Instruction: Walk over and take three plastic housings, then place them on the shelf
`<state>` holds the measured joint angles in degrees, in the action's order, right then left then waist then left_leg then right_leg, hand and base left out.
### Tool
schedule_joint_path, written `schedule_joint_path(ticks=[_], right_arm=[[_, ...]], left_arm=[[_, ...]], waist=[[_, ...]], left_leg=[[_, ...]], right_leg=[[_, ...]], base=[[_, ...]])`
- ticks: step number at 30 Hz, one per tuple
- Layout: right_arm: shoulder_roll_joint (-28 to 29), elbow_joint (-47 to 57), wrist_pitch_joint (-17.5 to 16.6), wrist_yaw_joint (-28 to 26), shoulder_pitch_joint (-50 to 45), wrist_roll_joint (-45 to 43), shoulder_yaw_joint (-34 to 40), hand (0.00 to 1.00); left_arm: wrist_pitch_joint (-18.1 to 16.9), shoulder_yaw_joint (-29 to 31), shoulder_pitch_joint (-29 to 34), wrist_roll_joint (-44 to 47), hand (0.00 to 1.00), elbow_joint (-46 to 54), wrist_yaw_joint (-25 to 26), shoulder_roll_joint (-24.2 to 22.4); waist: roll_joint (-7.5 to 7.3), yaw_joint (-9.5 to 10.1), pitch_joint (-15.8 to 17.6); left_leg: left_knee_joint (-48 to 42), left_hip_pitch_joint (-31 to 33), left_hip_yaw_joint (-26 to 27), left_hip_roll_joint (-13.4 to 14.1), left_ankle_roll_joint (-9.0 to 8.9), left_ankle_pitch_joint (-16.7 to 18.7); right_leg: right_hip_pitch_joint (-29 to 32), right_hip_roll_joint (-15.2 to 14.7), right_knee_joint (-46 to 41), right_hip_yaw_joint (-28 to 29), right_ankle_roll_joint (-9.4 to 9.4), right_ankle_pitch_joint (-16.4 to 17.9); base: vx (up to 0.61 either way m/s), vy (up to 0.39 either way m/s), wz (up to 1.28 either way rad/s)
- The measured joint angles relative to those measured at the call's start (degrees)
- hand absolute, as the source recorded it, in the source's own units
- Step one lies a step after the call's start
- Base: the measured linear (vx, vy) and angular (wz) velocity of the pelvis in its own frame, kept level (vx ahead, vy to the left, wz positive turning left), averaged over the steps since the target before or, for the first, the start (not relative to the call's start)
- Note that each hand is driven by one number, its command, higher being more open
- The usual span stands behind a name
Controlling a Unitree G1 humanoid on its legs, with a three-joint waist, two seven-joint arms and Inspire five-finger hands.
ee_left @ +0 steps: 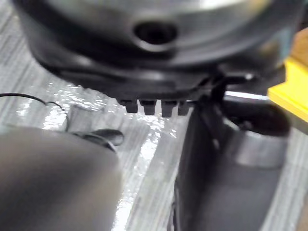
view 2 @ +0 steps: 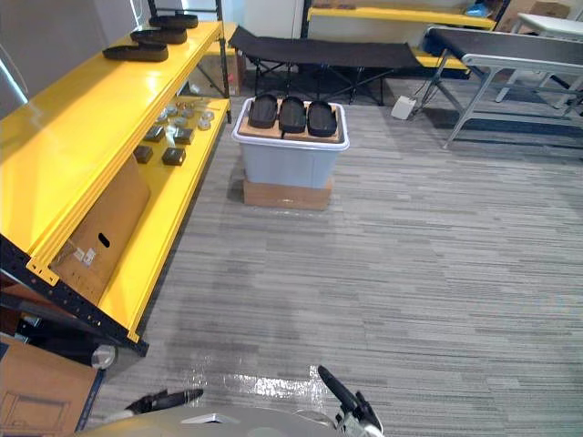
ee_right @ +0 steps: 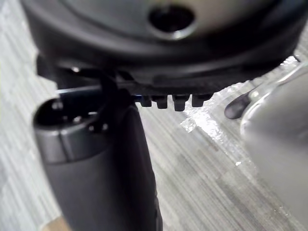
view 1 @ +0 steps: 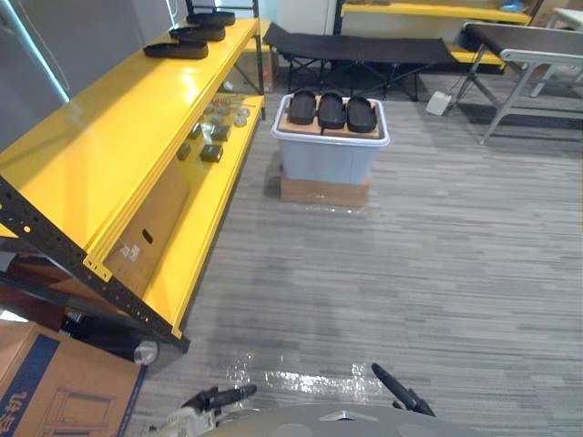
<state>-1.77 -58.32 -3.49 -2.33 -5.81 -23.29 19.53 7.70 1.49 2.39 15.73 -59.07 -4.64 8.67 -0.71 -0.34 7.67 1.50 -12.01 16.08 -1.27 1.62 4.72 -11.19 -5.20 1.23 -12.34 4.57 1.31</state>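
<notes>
Fingers (view 1: 239,392) of the left hand (view 1: 214,399) and of the right hand (view 1: 405,396) lie straight and released at the bottom of the left eye view, holding nothing. Three housings (view 1: 332,110), black rounded ovals, sit side by side on a cardboard sheet (view 1: 304,128) atop a pale plastic bin (view 1: 328,162). The bin stands on a flat carton (view 1: 323,191), well ahead across striped grey carpet (view 1: 437,255).

Right eye view: a glossy yellow steel shelf (view 2: 82,109) on the left bears three similar black pieces (view 2: 137,52) at its far end and small parts (view 2: 173,132) on its lower board. A black cot (view 2: 319,50) stands behind the bin.

Left wrist view: fingertips (ee_left: 150,107) in a row, free.

Right wrist view: fingertips (ee_right: 178,102) likewise free.
</notes>
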Motion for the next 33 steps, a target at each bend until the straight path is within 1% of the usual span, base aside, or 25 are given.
schedule_joint_path(ticks=[2, 3, 6, 8, 9, 13, 16, 18, 19, 21, 24, 30, 33], right_arm=[[-0.3, 2.8, -1.0, -0.5, 0.7, 0.1, -1.4, 1.0], [-0.6, 4.9, -2.0, -1.1, 1.7, 0.4, -2.3, 1.0], [-0.8, 6.7, -3.2, -1.3, 3.8, 0.4, -3.5, 1.0], [-0.8, 7.3, -3.3, -1.4, 4.6, 0.4, -4.6, 1.0], [-0.8, 7.6, -3.3, -1.6, 4.6, 0.4, -5.3, 1.0], [-0.8, 7.6, -3.3, -1.3, 4.0, 0.4, -6.2, 1.0], [-0.8, 7.6, -3.3, -0.9, 3.2, -0.4, -6.4, 1.0], [-0.6, 9.4, -3.6, -0.2, 1.6, 0.0, -6.7, 1.0], [-0.4, 10.6, -3.6, 0.1, 0.9, -0.1, -6.8, 1.0], [-0.1, 16.6, -4.5, 1.3, -2.2, -0.1, -7.9, 1.0], [-0.1, 20.2, -5.4, 2.6, -3.2, 0.1, -8.5, 1.0], [-0.2, 22.6, -5.8, 3.9, -4.4, 0.0, -10.3, 1.0], [-0.2, 22.6, -5.7, 4.3, -4.8, 0.4, -11.4, 1.0]], left_arm=[[-0.3, -1.3, -0.8, 0.0, 1.0, 3.1, 0.5, -0.5], [-0.8, -2.4, -1.7, 0.0, 1.0, 5.7, 0.5, -1.5], [-1.2, -4.6, -3.1, 0.5, 1.0, 8.6, 0.2, -2.5], [-1.2, -5.5, -3.7, 0.7, 1.0, 9.1, 0.2, -2.5], [-1.1, -5.7, -3.6, 2.3, 1.0, 9.1, -0.2, -2.5], [0.0, -6.2, -3.3, 2.6, 1.0, 9.1, -0.7, -2.5], [-0.4, -6.2, -2.3, 2.3, 1.0, 9.1, -0.4, -2.5], [-2.6, -6.1, -1.2, 2.1, 1.0, 10.1, 1.6, -2.7], [-3.0, -6.1, -0.6, 2.2, 1.0, 11.2, 1.8, -2.7], [-4.3, -6.0, 2.4, 3.1, 1.0, 17.7, 3.0, -2.8], [-4.4, -5.7, 3.7, 7.1, 1.0, 21.8, 2.7, -3.1], [-4.4, -6.5, 4.5, 8.6, 1.0, 23.8, 2.7, -3.6], [-3.9, -8.3, 5.0, 9.2, 1.0, 25.7, 2.7, -3.5]], waist=[[0.04, -0.05, 0.0], [0.0, -0.05, 0.1], [-0.2, -0.2, 0.2], [-0.51, -0.76, 0.5], [-0.54, -1.06, 0.5], [-0.34, -1.43, 0.6], [-0.34, -1.52, 0.6], [-0.33, -1.52, 0.6], [-0.32, -1.51, 0.6], [-0.32, -1.54, 0.6], [-0.32, -1.57, 0.6], [-0.29, -1.72, 0.6], [-0.29, -1.74, 0.6]], left_leg=[[0.0, 0.5, -0.1, -0.3, 0.11, -0.1], [0.0, 0.8, -0.3, -0.6, 0.17, -0.3], [0.9, 0.8, -0.5, -1.0, 0.4, -0.9], [1.1, 0.8, -0.7, -1.1, 0.46, -1.0], [1.3, 0.8, -0.8, -1.1, 0.55, -1.1], [1.7, 1.1, -0.7, -1.2, 0.62, -1.3], [1.6, 1.2, -0.8, -1.1, 0.62, -1.3], [1.5, 1.4, -1.0, -1.1, 0.62, -1.3], [1.5, 1.5, -1.1, -1.1, 0.62, -1.3], [1.2, 1.7, -1.5, -1.2, 0.61, -1.3], [0.9, 1.8, -1.6, -1.4, 0.63, -1.3], [0.8, 2.7, -1.6, -1.3, 1.21, -1.7], [0.8, 2.7, -1.5, -1.3, 1.2, -1.7]], right_leg=[[0.4, -0.3, 0.0, 0.0, 0.2, -0.1], [0.7, -0.6, -0.1, -0.1, 0.27, -0.2], [1.3, -0.8, -0.2, -0.1, 0.3, -0.2], [1.4, -0.9, -0.3, -0.3, 0.3, -0.2], [1.6, -0.9, -0.3, -0.4, 0.3, -0.2], [2.0, -0.9, -0.5, -0.4, 0.29, -0.2], [2.0, -0.9, -0.6, -0.5, 0.3, -0.2], [2.1, -1.0, -0.8, -0.8, 0.3, -0.2], [2.1, -1.0, -0.9, -0.8, 0.29, -0.2], [2.2, -1.2, -1.2, -1.3, 0.29, -0.2], [2.4, -1.4, -1.2, -1.3, 0.28, -0.2], [3.3, -1.4, -1.3, -1.3, 0.23, -0.2], [3.3, -1.4, -1.3, -1.2, 0.22, -0.2]], base=[[-0.01, 0.022, 0.03], [-0.03, 0.046, 0.08], [-0.04, 0.025, 0.03], [-0.04, 0.006, 0.04], [-0.03, 0.0, 0.03], [0.0, 0.0, 0.0], [0.0, 0.0, 0.0], [-0.02, -0.005, 0.06], [-0.04, -0.004, 0.09], [-0.04, 0.001, 0.09], [-0.07, 0.007, 0.02], [-0.05, -0.002, 0.0], [0.0, 0.0, 0.0]])
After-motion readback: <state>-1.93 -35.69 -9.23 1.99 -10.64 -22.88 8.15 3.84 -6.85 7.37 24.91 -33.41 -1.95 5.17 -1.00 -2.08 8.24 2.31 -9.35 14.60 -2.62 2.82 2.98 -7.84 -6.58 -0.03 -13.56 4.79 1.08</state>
